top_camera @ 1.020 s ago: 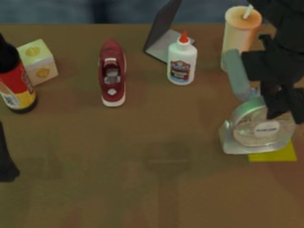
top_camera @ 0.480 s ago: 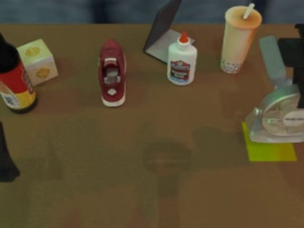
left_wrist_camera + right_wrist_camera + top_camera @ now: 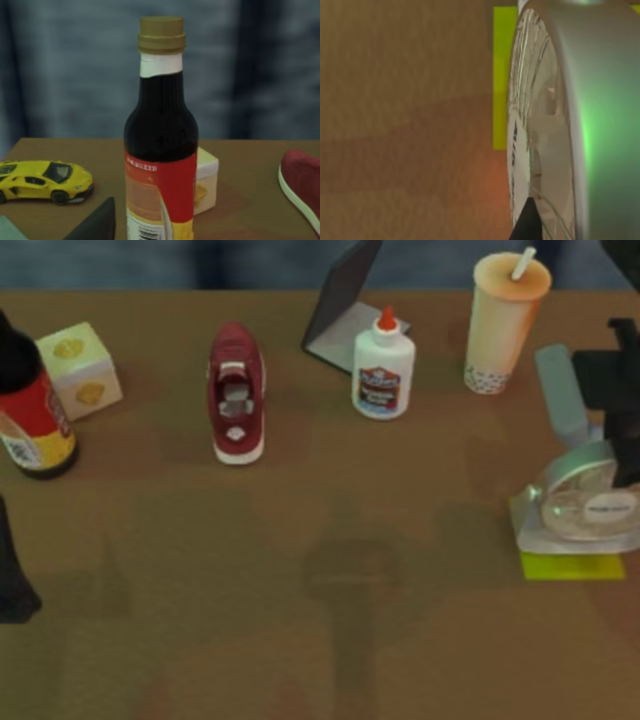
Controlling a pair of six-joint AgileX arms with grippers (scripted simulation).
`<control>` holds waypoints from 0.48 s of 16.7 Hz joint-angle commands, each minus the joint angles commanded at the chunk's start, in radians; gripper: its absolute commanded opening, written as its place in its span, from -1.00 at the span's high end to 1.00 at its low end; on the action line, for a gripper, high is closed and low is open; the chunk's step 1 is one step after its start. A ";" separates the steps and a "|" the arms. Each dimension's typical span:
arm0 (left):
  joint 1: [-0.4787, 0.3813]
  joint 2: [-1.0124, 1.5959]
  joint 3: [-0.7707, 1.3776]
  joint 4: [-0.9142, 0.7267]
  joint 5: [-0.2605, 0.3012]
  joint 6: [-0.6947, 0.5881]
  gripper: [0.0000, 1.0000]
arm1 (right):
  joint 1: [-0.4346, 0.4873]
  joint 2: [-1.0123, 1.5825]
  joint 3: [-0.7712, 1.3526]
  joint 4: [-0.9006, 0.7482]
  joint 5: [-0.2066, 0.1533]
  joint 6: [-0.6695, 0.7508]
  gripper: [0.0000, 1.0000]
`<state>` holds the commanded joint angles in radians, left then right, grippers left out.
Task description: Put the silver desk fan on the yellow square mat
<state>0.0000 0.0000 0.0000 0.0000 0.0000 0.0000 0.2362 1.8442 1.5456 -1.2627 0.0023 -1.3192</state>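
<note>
R arm's gripper (image 3: pixel 612 390) is over the table's right edge, right behind the silver desk fan (image 3: pixel 585 508), prob. gripping it round the rear knob. Can't tell if the fingers are clamped or apart, though: they're hidden behind the fan in the top view, and the right wrist view shows only the grille rim up close w/ a dark finger tip at the frame's edge.

Fan sits tilted, face up toward the camera, base covering most of the yellow square mat (image 3: pixel 572 566). Only a thin strip of mat shows, on the side toward the table's near edge. So I'd say it's on or just above the mat, w/ the base pushed toward the far edge rather than centred. The tilt prob. comes from being held at the back, not from resting flat.

L arm (image 3: pixel 12 585) is parked at the table's left edge, its camera facing a dark sauce bottle (image 3: pixel 160 150), w/ a yellow toy car (image 3: pixel 45 181) beside it.

Near done, I reckon: level the fan, set down, let go.
</note>
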 joint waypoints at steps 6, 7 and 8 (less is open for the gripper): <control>0.000 0.000 0.000 0.000 0.000 0.000 -1.00 | 0.000 0.000 -0.001 0.001 0.000 0.000 0.55; 0.000 0.000 0.000 0.000 0.000 0.000 -1.00 | 0.000 0.000 -0.001 0.001 0.000 0.000 0.40; 0.000 0.000 0.000 0.000 0.000 0.000 -1.00 | 0.000 0.000 -0.001 0.001 0.000 0.000 0.25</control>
<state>0.0000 0.0000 0.0000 0.0000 0.0000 0.0000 0.2361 1.8442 1.5450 -1.2620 0.0023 -1.3192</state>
